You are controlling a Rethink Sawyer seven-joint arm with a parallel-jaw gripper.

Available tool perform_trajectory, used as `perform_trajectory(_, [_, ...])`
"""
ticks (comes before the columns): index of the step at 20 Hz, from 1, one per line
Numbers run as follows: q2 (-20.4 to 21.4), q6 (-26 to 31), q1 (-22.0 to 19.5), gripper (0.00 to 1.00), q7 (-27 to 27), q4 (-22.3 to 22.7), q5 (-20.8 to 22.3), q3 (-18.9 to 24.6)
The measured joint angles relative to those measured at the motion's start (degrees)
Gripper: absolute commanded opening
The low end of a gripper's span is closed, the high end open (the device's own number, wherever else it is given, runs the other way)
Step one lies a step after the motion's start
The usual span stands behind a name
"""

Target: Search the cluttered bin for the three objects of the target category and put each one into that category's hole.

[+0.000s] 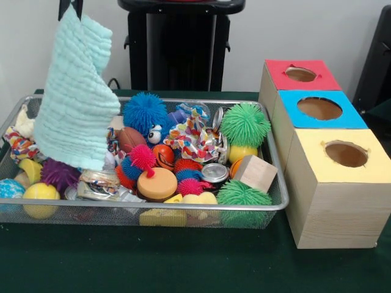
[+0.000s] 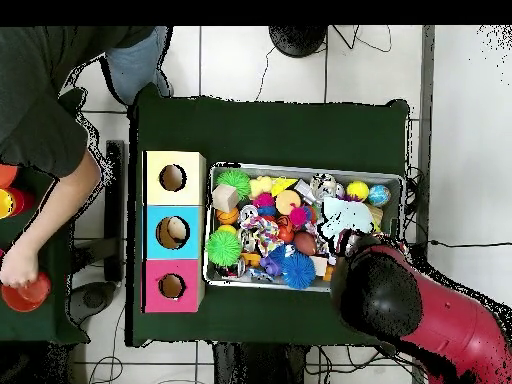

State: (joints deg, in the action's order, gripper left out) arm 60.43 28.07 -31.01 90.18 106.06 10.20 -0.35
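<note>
Gripper (image 1: 71, 7) at the upper left of the front view, only its black tips visible at the top edge, clamped on a light mint cloth (image 1: 76, 101). Cloth hanging down over the left part of the wire-mesh bin (image 1: 272, 207), lower edge reaching the toys below it. In the overhead view, same cloth (image 2: 346, 216) seen in the right part of the bin, just above the red and black arm (image 2: 420, 315) at the lower right of the frame.

Bin full of toys on the dark green table (image 1: 183, 262): blue spiky ball (image 1: 145, 112) at centre back, green spiky ball (image 1: 245, 124) to the right of it, second green spiky ball (image 1: 243, 194) at the front rim, pink spiky ball (image 1: 143, 157) in the middle, small wooden block (image 1: 255, 173) at the right side, metal can (image 1: 215, 173) beside the block, small brown football (image 1: 130, 138) behind the pink ball, yellow ball (image 1: 40, 194) at the lower left corner.

Three wooden boxes with round holes standing in a row at the right of the bin: red-topped box (image 1: 301, 74) farthest back, blue-topped box (image 1: 319, 109) in the middle, yellow-topped box (image 1: 345, 155) nearest. Something pale visible inside the blue hole in the overhead view only.

A person's arm (image 2: 50, 215) at the left edge of the overhead view, well apart from the bin
</note>
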Motion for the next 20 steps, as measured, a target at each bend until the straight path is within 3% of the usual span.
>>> perform_trajectory(1, [0.0, 0.0, -0.1, 0.00, 0.0, 0.1, 0.3, 0.4])
perform_trajectory(2, [0.0, 0.0, -0.5, 1.00, 0.0, 0.2, 0.9, 1.2])
perform_trajectory(20, [-0.2, 0.0, -1.1, 1.00, 0.0, 0.8, 2.5, 2.7])
